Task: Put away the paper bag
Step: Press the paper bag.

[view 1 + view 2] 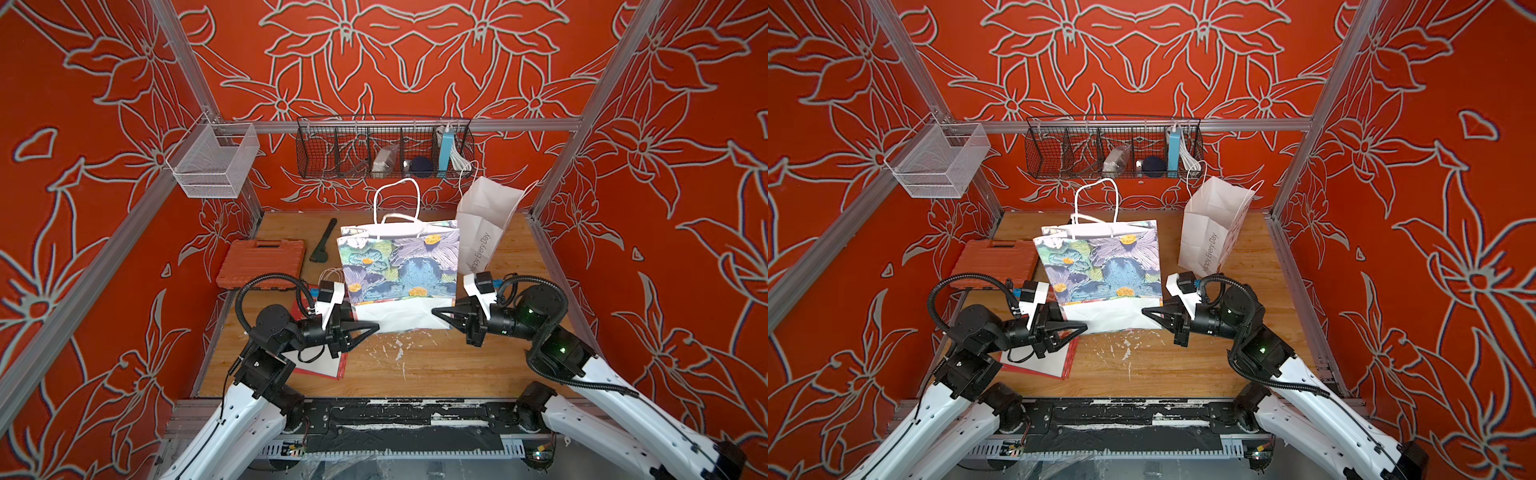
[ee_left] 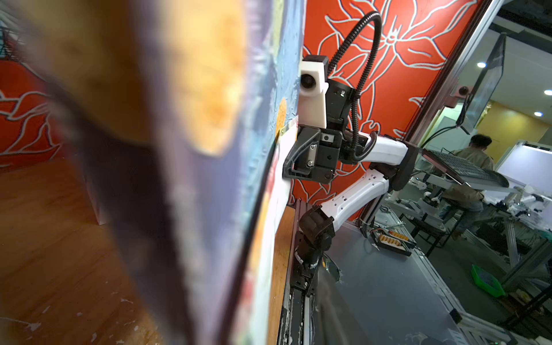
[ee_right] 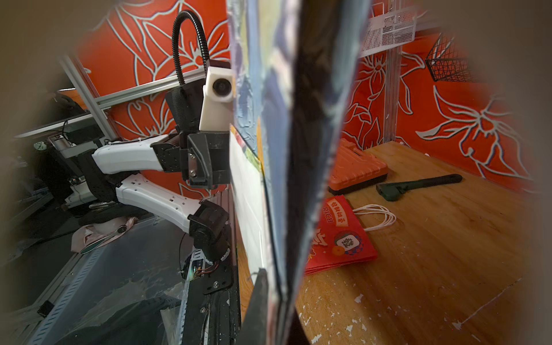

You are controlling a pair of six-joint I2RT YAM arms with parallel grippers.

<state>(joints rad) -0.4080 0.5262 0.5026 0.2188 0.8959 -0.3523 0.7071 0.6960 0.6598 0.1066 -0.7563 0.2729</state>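
The paper bag [image 1: 401,266] [image 1: 1100,266] is flowered in blue and purple, with white cord handles. It is held flattened and upright in the air above mid-table, in both top views. My right gripper [image 1: 435,311] [image 1: 1145,311] is shut on its lower right corner. In the right wrist view the bag's folded edge [image 3: 268,119] is pinched between the dark fingers [image 3: 260,298]. My left gripper [image 1: 374,327] [image 1: 1084,327] is at the lower left corner. In the left wrist view the bag [image 2: 209,179] fills much of the left half of the picture, blurred, and one smeared finger stands apart from its face, so the jaws look open.
A white paper bag [image 1: 482,224] stands open at the back right. A flat red bag [image 1: 328,365] [image 3: 340,236] lies under my left arm. An orange tool case [image 1: 264,262] and a black wrench [image 1: 322,241] lie at the left. A black wire basket [image 1: 384,147] and a white mesh basket [image 1: 216,160] hang on the rails.
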